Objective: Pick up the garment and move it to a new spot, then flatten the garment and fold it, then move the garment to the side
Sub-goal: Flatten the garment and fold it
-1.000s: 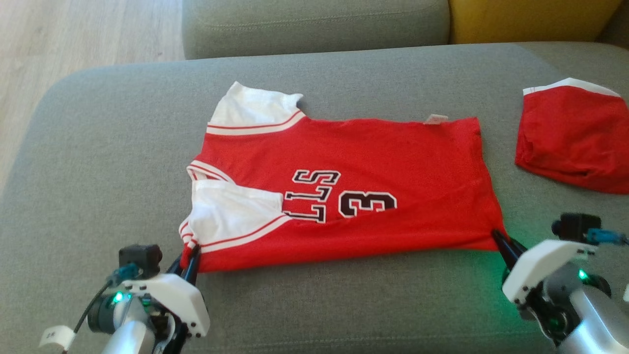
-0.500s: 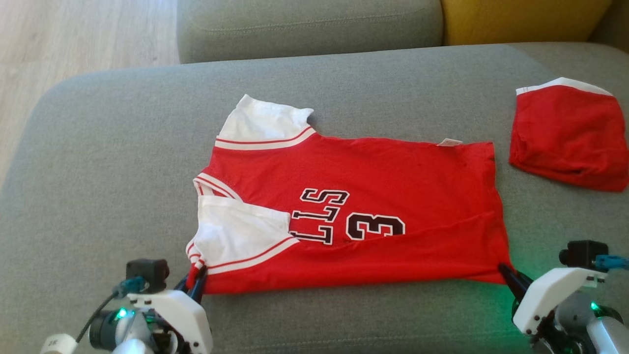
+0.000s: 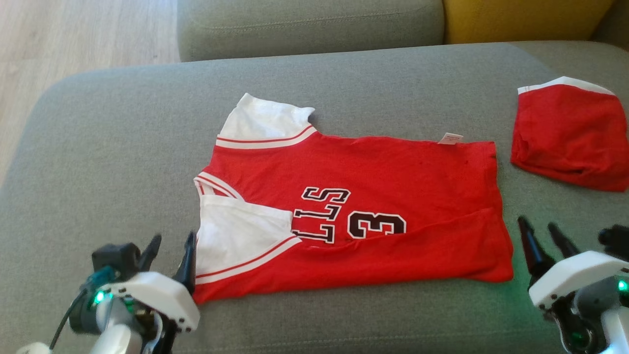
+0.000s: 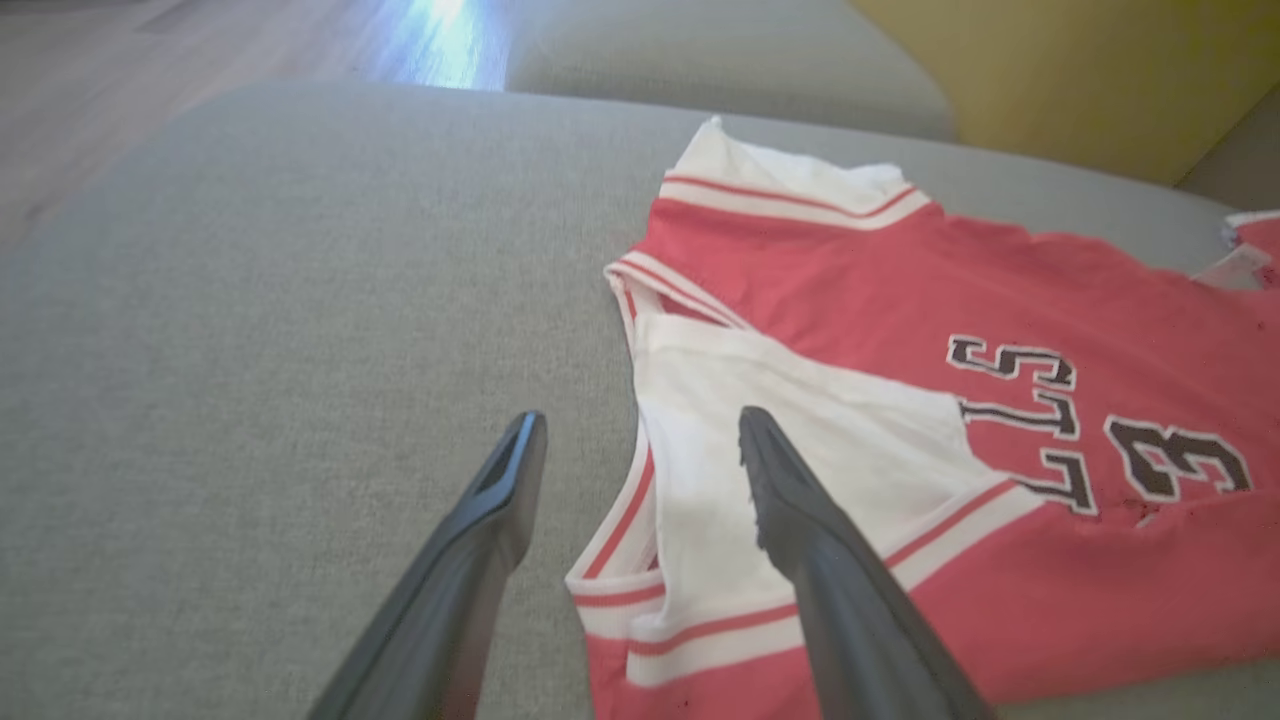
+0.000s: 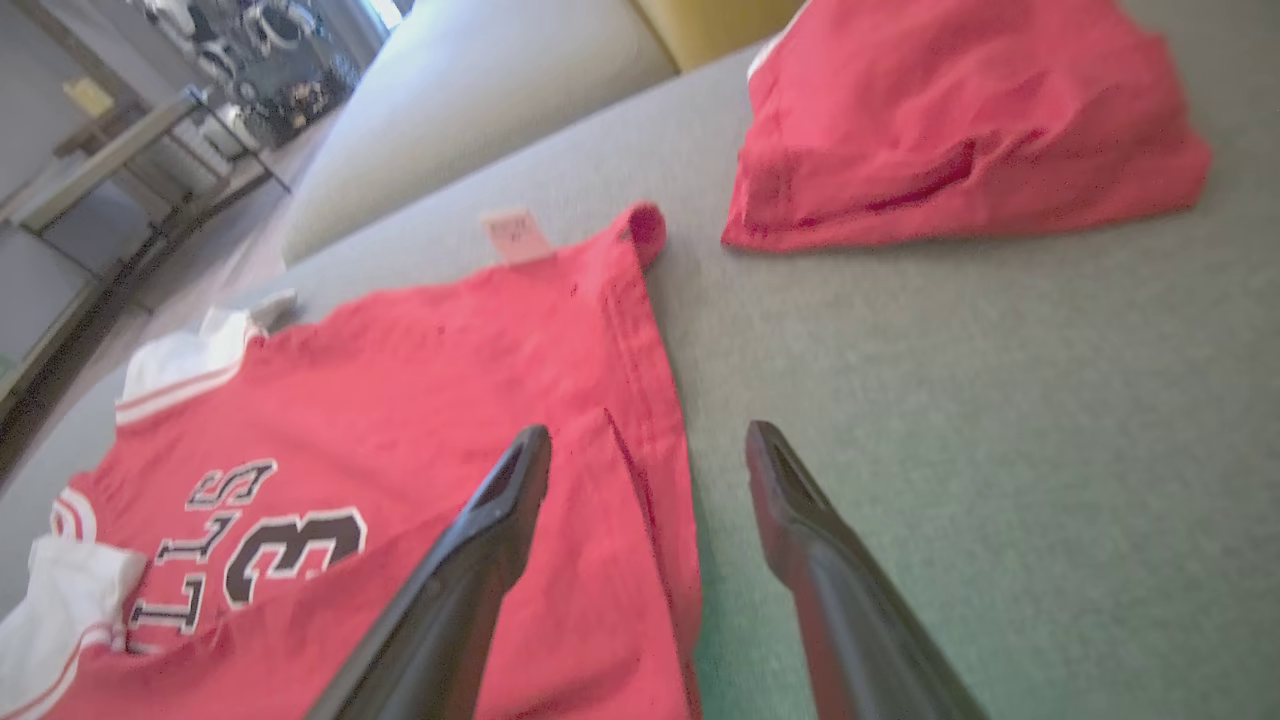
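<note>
Jersey (image 3: 354,196) with "LLS" and "3"

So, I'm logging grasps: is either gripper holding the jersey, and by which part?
Nothing is held: left gripper and right gripper stand open at the near edge of the jersey.

The garment (image 3: 354,206) lies on the cushion (image 3: 123,147), a folded cloth (image 3: 570,137) to its right.
</note>
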Available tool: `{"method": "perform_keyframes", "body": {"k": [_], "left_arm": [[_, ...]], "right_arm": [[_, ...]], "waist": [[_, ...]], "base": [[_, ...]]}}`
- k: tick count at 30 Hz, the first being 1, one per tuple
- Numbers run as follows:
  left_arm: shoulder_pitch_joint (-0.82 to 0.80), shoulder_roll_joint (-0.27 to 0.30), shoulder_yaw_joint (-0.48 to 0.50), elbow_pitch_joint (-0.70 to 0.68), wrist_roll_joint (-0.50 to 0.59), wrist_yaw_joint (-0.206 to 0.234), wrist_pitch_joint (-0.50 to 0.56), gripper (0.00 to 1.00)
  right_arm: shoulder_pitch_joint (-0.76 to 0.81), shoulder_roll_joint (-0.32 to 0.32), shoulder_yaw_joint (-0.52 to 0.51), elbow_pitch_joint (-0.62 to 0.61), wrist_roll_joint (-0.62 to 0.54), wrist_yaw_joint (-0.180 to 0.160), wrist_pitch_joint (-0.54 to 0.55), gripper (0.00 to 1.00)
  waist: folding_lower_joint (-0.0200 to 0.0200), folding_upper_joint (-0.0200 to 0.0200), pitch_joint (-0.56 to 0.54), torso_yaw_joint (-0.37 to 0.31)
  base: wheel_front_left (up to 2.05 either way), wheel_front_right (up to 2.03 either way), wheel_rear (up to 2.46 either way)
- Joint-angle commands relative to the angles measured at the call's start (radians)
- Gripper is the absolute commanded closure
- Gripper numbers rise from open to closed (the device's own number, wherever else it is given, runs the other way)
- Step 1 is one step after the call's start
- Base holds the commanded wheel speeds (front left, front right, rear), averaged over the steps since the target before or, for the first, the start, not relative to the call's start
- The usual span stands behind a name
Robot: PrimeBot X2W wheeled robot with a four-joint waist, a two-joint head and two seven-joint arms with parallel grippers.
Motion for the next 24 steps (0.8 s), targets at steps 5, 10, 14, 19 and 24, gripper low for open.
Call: {"method": "perform_keyframes", "body": {"k": [5, 10, 14, 19, 24], "left_arm": [[-0.107, -0.021, 0.084, -0.058, -0.028, 0.003, -0.157, 0.00], [-0.147, -0.050, 0.112, -0.072, -0.041, -0.015, -0.237, 0.00], [-0.175, -0.052, 0.112, -0.067, -0.026, -0.029, -0.250, 0.00], [-0.255, -0.025, 0.101, -0.038, -0.002, -0.041, -0.236, 0.00], [-0.362, 0.021, 0.081, -0.002, 0.026, -0.058, -0.172, 0.00]], "right_arm": [[-0.052, 0.072, 0.011, -0.103, -0.017, 0.004, -0.157, 0.00], [-0.060, 0.094, 0.089, -0.143, -0.069, 0.004, -0.276, 0.00], [-0.077, 0.102, 0.131, -0.147, -0.117, 0.004, -0.343, 0.00], [-0.121, 0.118, 0.170, -0.148, -0.182, 0.004, -0.386, 0.00], [-0.165, 0.134, 0.180, -0.147, -0.243, 0.004, -0.404, 0.00]], "waist": [[0.0000, -0.0001, 0.005, -0.004], [0.0000, -0.0001, 0.020, -0.024], [0.0000, -0.0001, 0.045, -0.048], [0.0000, -0.0001, 0.108, -0.088], [0.0000, -0.0001, 0.173, -0.125]], "base": [[0.00, 0.00, 0.00], [0.00, 0.00, 0.00], [0.00, 0.00, 0.00], [0.00, 0.00, 0.00], [0.00, 0.00, 0.00]]}}
